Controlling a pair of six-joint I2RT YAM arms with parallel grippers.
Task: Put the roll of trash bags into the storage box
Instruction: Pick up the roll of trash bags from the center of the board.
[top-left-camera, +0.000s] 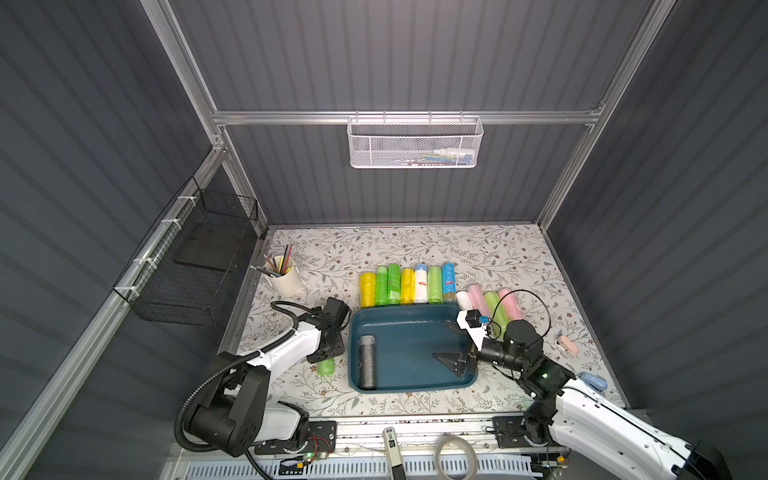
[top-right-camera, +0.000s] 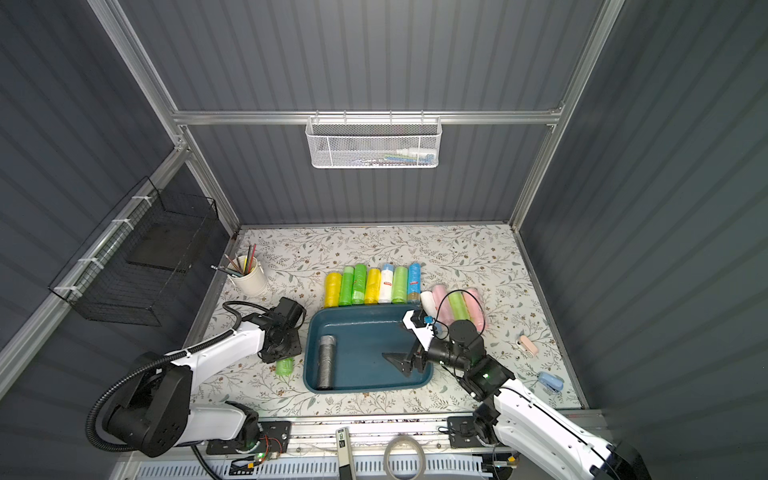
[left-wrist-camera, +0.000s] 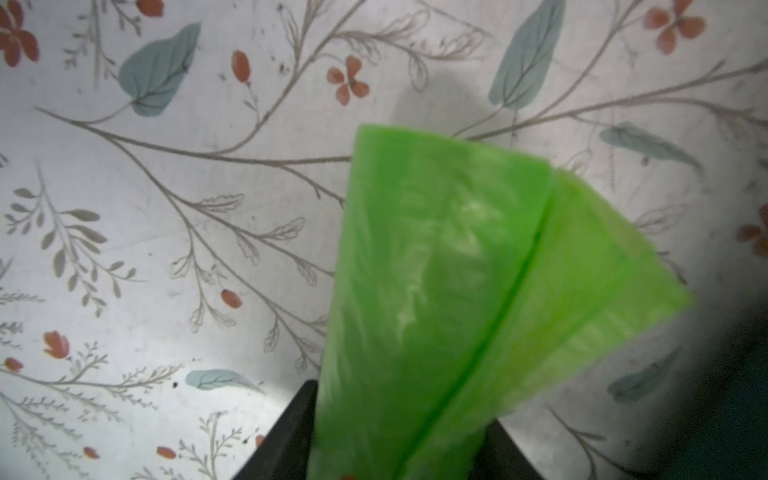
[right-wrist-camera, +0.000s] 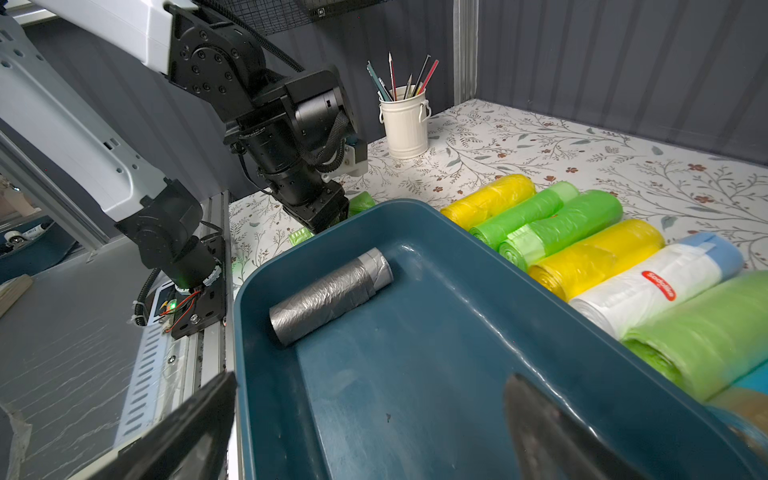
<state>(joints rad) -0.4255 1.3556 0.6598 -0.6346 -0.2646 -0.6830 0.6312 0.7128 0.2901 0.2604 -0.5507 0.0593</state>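
**Storage box** (top-left-camera: 415, 332): a dark teal tray at the centre-front of the floral table (top-left-camera: 415, 245), seen in both top views (top-right-camera: 365, 332). 1 grey roll (top-left-camera: 367, 361) lies flat inside it, lengthwise against the wall on the robot's left.

**Green roll** (top-left-camera: 326, 369): lies on the table side of that left wall, outside the box, just beside it and roughly parallel to it. In the top views only its near end shows. The rest is under the left wrist.

**Left gripper** (left-wrist-camera: 401, 403): pointed down over the green roll.
- In the left wrist view the roll (left-wrist-camera: 449, 270) runs out from between the 2 dark fingers (left-wrist-camera: 282, 444) and fills the gap.
- 1 finger sits against each side, so the jaws are narrowed onto the roll and gripping it.
- I cannot tell whether the roll has left the table.
- A loose flap of the outer bag stands off along 1 side.

**Right gripper** (top-left-camera: 451, 343): over the right part of the box, above its floor. Its jaws are spread fully, with nothing between them. The right wrist view looks along the box (right-wrist-camera: 436, 332) towards the grey roll (right-wrist-camera: 328, 295).

**Elsewhere:**
- A row of 7 rolls (top-left-camera: 409, 284) lies side by side just behind the box's far rim: yellow, green, green, yellow, white-and-blue, green, blue.
- A group of 4 rolls (top-left-camera: 490, 305) lies to the right of that row: white, pink, green, pink.
- A pencil cup (top-left-camera: 286, 276) stands towards the table's back-left.
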